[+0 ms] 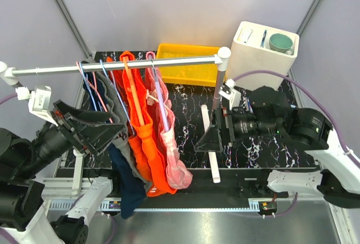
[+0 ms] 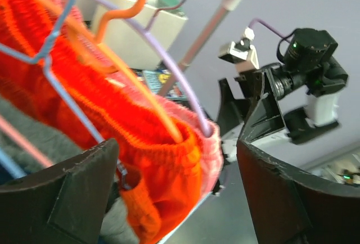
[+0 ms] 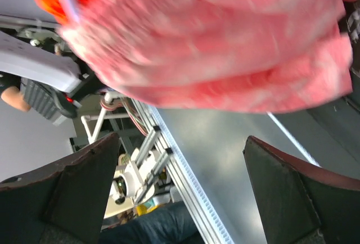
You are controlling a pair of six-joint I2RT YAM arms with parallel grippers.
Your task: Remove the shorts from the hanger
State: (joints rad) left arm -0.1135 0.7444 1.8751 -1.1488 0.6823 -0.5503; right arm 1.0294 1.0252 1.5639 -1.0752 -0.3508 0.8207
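Orange shorts (image 1: pixel 147 143) and pink shorts (image 1: pixel 173 149) on hangers (image 1: pixel 128 71) at the rail (image 1: pixel 118 66), side by side above the counter (image 1: pixel 253 149). Left fingers (image 2: pixel 62 199) spread wide to the left of the orange pair, gripping nothing. Right fingers (image 3: pixel 298 193) open also, near the pink pair.

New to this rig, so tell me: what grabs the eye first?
The bright orange shorts hanging from the silver rail, with the light pink shorts just to their right. The left claw and right claw flank them from either side, both open.

The shorts (image 1: pixel 152 148) hang under the rail (image 1: pixel 56 68); the bin (image 1: pixel 191 74) sits behind it, the box (image 1: pixel 253 58) past its right end.
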